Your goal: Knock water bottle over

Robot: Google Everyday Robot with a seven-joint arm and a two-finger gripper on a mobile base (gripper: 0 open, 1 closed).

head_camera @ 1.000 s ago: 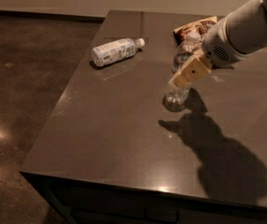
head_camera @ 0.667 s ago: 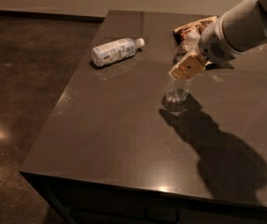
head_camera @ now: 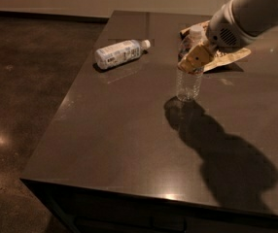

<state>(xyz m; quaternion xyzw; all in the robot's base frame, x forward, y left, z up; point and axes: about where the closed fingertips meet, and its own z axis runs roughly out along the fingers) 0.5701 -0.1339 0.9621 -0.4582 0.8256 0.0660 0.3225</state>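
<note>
The water bottle (head_camera: 188, 84) stands upright on the dark table (head_camera: 129, 130), right of centre. It is clear ribbed plastic with a white cap (head_camera: 196, 31). My gripper (head_camera: 196, 58), tan-coloured at the end of the white arm (head_camera: 246, 18), comes in from the upper right. It sits against the bottle's upper half and covers the label band. The bottle's lower half shows below it.
A second bottle (head_camera: 119, 53) with a large white label lies on its side at the back left of the table. A snack bag (head_camera: 226, 57) lies behind the arm. The table's left edge (head_camera: 56, 115) and front edge (head_camera: 153, 195) drop to a dark floor.
My gripper has risen a little along the water bottle, from its middle towards its upper part. The bottle stays upright but has moved a little.
</note>
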